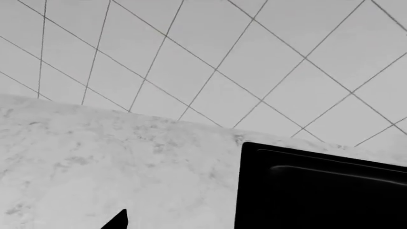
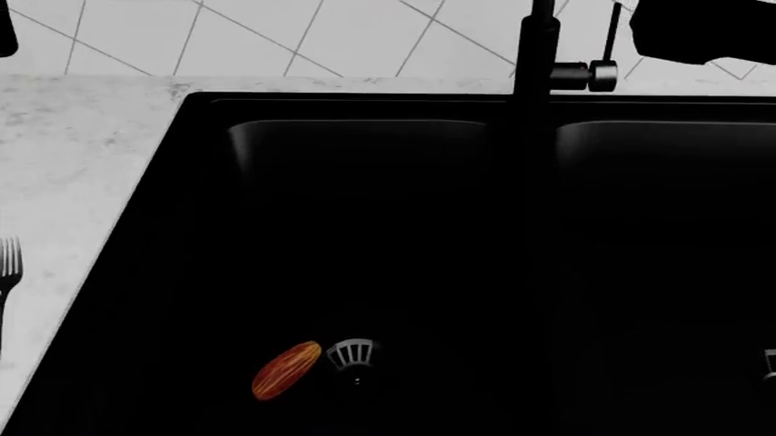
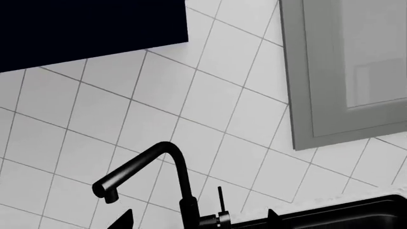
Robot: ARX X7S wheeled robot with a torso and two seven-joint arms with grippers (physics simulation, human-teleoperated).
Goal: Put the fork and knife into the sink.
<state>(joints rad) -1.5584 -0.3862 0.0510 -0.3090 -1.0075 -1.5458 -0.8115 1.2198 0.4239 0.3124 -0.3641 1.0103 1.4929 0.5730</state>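
While the black double sink (image 2: pixel 182 182) fills most of the head view, the fork (image 2: pixel 10 259) lies on the pale marble bench (image 2: pixel 73 163) at about nine o'clock, just outside the sink's left rim, with its tines and part of its handle showing at the frame edge. So the fork is not yet in the sink. No knife can be seen in any view, so whether it is already dealt with cannot be told. Inside the left basin, near seven o'clock, a reddish-orange oval object (image 2: pixel 286 370) rests just beside the round silver drain (image 2: pixel 353 356). A tall black faucet (image 2: pixel 536 54) rises at the back, between the two basins, at about one o'clock.

As for the claws, the left claw (image 1: pixel 117 220) shows only one dark fingertip above the bench near the sink's corner, and the right claw (image 3: pixel 197 218) shows only two dark tips, raised high and facing the tiled wall (image 3: pixel 222 119) and faucet. The right claw is spread, the left view does not show whether its claw is spread or pressed together, and nothing is seen held. Judging from this, the fork at least remains to be picked up and moved.
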